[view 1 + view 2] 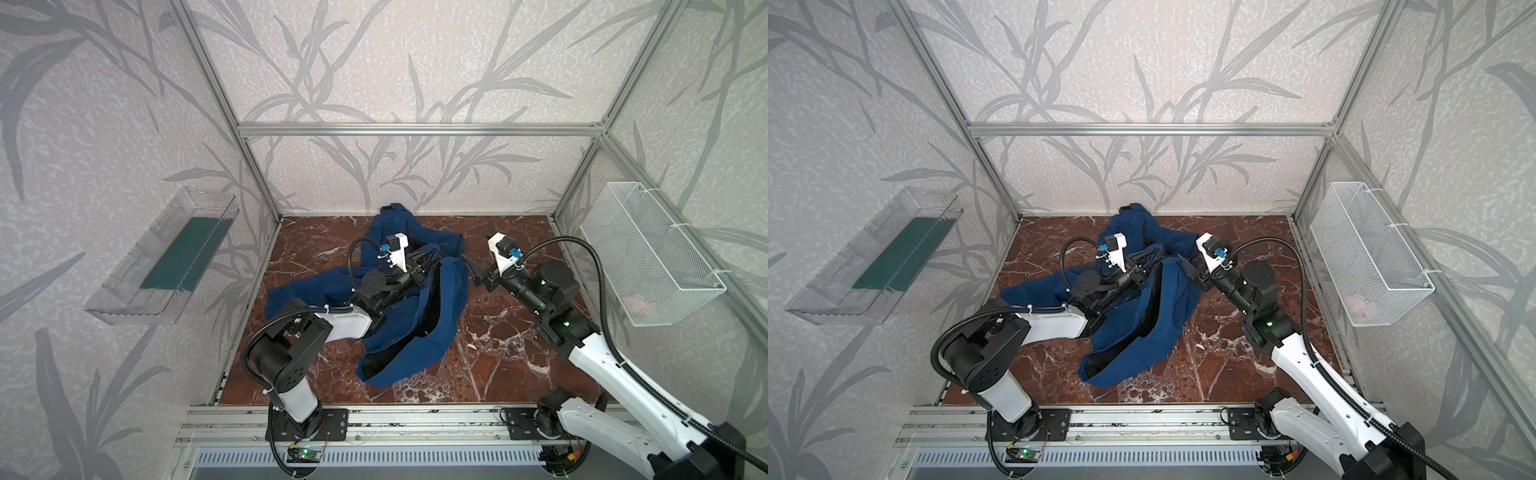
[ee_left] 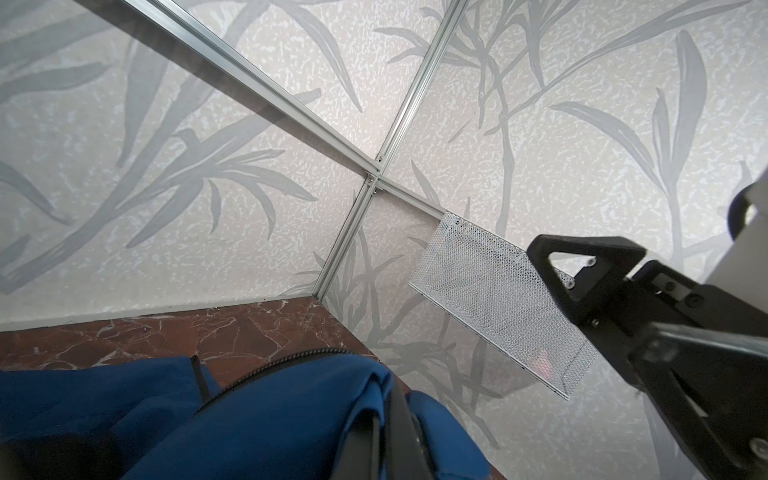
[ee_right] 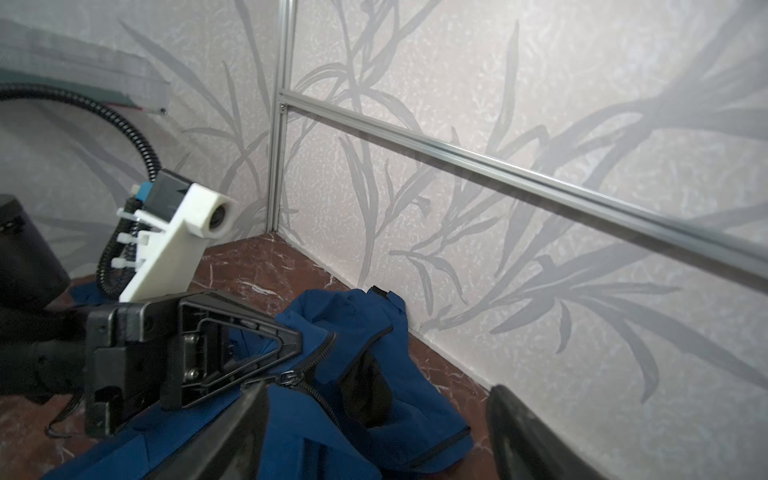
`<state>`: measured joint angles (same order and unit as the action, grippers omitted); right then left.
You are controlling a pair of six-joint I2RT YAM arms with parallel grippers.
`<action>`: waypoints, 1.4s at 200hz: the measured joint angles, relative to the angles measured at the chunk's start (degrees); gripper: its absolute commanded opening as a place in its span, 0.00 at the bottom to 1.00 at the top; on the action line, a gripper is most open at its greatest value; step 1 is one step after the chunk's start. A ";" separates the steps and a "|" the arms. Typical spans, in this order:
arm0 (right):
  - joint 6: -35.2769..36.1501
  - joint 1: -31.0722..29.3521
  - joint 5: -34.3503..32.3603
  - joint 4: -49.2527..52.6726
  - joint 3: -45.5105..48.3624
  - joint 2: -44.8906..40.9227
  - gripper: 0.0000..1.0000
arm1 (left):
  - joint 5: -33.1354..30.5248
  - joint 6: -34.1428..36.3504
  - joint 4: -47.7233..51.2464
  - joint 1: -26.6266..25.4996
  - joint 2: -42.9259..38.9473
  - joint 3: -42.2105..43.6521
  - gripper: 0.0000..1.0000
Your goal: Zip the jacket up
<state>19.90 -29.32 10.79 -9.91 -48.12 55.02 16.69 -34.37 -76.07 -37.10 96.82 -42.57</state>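
1. Jacket (image 1: 453, 291) (image 1: 1179, 307): navy, crumpled, lies mid-table on the red-brown marble table (image 1: 498, 353). One end reaches the back wall (image 1: 415, 174); the other end spreads toward the front edge.
2. Jacket front is open: black lining (image 1: 432, 299) shows between the two blue edges in both top views.
3. L gripper (image 1: 428, 262) (image 1: 1148, 259): over the jacket's middle, pointing toward the back right.
4. Its jaws are closed. In the R wrist view, the L gripper (image 3: 297, 338) tip sits right against a raised blue fold beside the zipper (image 3: 316, 361). It looks like a pinch on the fabric.
5. L wrist view: jacket (image 2: 270, 415) is bunched up close under the cam, with zipper (image 2: 266, 370) teeth along the top of the fold.
6. R gripper (image 1: 471, 272) (image 1: 1187, 268): just beside the jacket's right edge, pointing toward the L gripper.
7. Its jaws are wide apart and clamp nothing. In the R wrist view, jacket (image 3: 353, 316) fabric and zipper lie below the gap of the R gripper (image 3: 378, 388).
8. Both R fingers show in the L wrist view, clear of the cloth.
9. Wire basket (image 1: 648, 257) is on the right wall and clear tray (image 1: 166, 257) on the left wall, both well apart from the jacket.
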 measured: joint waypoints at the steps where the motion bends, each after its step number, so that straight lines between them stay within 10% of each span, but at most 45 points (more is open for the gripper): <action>1: 0.33 -0.11 0.00 0.39 -0.22 0.07 0.82 | -0.02 -0.02 0.00 0.00 0.00 0.00 0.00; 92: 26.58 -6.51 -2.23 25.07 -16.72 9.81 0.60 | 2.80 -8.24 9.75 0.55 -5.86 -0.02 0.00; 280: 28.11 -13.62 -12.39 22.99 -21.14 21.14 0.54 | 3.39 -10.88 12.26 1.57 -8.07 0.31 0.00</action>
<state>48.01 -42.94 -1.61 13.08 -69.25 76.16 20.08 -45.25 -63.81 -35.53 88.75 -42.26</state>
